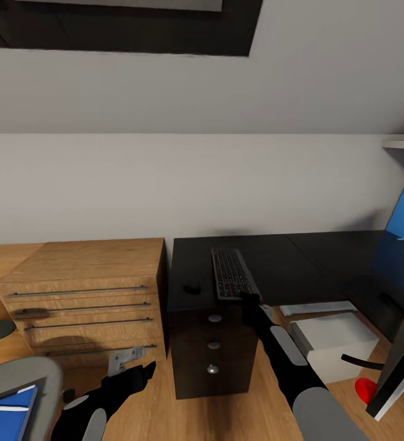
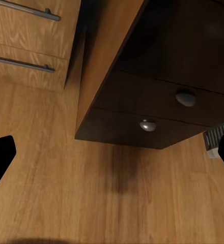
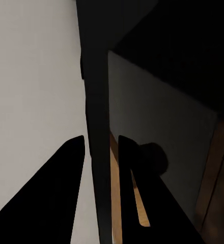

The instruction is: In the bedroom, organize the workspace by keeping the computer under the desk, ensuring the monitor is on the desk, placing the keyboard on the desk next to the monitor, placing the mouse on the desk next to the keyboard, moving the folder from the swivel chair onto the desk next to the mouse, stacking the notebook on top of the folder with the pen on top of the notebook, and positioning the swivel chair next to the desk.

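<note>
Blue folder [image 1: 6,416] sits on the swivel chair [image 1: 24,373]; left gripper [image 1: 142,370] hangs spread and empty. Right gripper [image 1: 248,298] straddles the desk's front edge by the keyboard [image 1: 231,273], which lies on the desk [image 1: 300,263].

Soft even light washing the wall [image 1: 196,184], desk [image 1: 300,257] reading dim, faint shadow lying on floor [image 2: 122,178], renders looking slightly soft.

Matt black desk [image 1: 300,257], grained wooden dresser [image 1: 86,269] with metal handles, smooth wood floor [image 2: 91,203].
</note>
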Robot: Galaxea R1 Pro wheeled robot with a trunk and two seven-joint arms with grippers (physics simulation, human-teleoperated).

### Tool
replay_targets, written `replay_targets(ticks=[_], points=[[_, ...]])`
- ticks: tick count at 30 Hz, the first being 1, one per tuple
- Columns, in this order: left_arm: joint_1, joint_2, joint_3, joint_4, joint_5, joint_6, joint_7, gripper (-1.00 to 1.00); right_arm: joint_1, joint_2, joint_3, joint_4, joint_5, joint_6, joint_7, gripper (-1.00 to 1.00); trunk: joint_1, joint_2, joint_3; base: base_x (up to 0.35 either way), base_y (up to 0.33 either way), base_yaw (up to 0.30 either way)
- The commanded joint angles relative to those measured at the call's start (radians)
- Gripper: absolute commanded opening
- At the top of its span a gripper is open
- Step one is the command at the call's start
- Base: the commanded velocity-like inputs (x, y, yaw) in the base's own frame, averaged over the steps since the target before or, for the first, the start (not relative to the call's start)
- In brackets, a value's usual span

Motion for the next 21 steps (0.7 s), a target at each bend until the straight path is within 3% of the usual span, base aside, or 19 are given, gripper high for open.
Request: replay_targets(ticks=[1, 11, 17, 21], points=[[-0.001, 0.0, 0.0, -0.001, 0.01, 0.004, 0.009, 1.0, 0.0, -0.001, -0.006, 0.068, 0.0, 0.003, -0.027, -1.0, 0.0, 0.0, -0.001, 0.0, 0.0, 0.0], [-0.001, 0.001, 0.0, -0.001, 0.01, 0.001, 0.007, 1.0, -0.001, -0.002, -0.004, 0.068, 0.002, 0.001, -0.018, -1.0, 0.0, 0.0, -0.001, -0.002, 0.0, 0.0], [-0.001, 0.002, 0.001, 0.0, 0.01, 0.002, 0.006, 1.0, 0.0, -0.001, -0.003, 0.07, 0.004, 0.001, 0.03, -1.0, 0.0, 0.0, -0.001, -0.17, 0.0, 0.0], [-0.001, 0.0, 0.0, -0.001, 0.01, 0.003, 0.006, 1.0, 0.0, 0.002, 0.003, 0.117, 0.005, 0.0, 0.033, -1.0, 0.0, 0.0, -0.001, -0.013, 0.0, 0.0]])
